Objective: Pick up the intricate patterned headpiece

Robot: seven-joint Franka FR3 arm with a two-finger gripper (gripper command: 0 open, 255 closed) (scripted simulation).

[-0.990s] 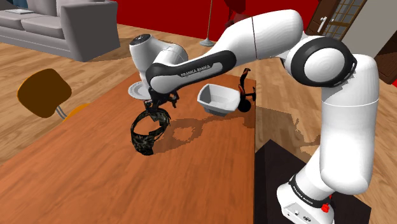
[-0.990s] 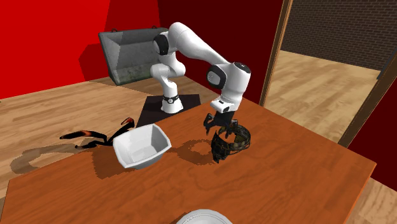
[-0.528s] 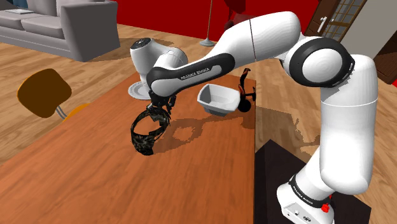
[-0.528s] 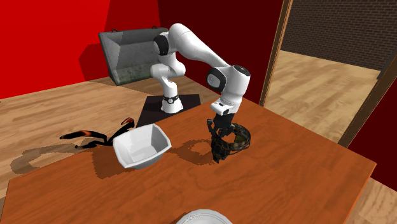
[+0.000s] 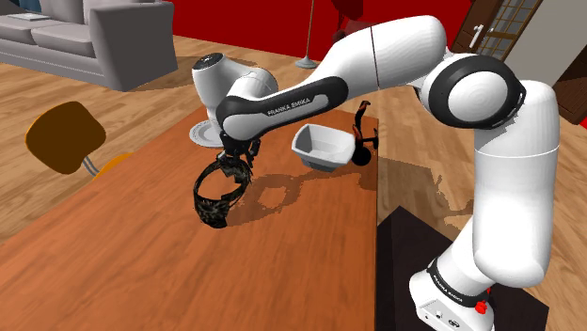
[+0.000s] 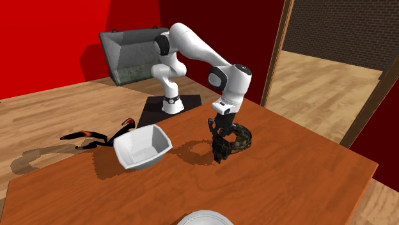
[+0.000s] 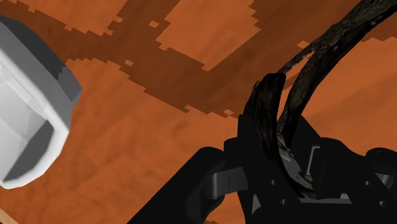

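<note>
The headpiece (image 5: 216,195) is a dark, mottled open ring of bands, standing tilted on the brown wooden table (image 5: 141,254). My black gripper (image 5: 234,156) comes down on its upper rim and is shut on that band. The second exterior view has the headpiece (image 6: 234,142) just right of the gripper (image 6: 220,130), near the table's middle. In the wrist view a curved dark band of the headpiece (image 7: 318,67) runs up from between the fingers (image 7: 266,102), which clasp it.
A white bowl (image 5: 323,146) sits near the table's far edge, close to the headpiece; it is also in the wrist view (image 7: 25,121). A white plate (image 5: 201,134) lies behind the arm. A black and orange object (image 5: 363,130) is by the table edge. A brown chair (image 5: 64,137) stands beside the table.
The fingers stood apart over the headpiece's rim a second ago and have since shut on it. The arm and headpiece have barely moved.
</note>
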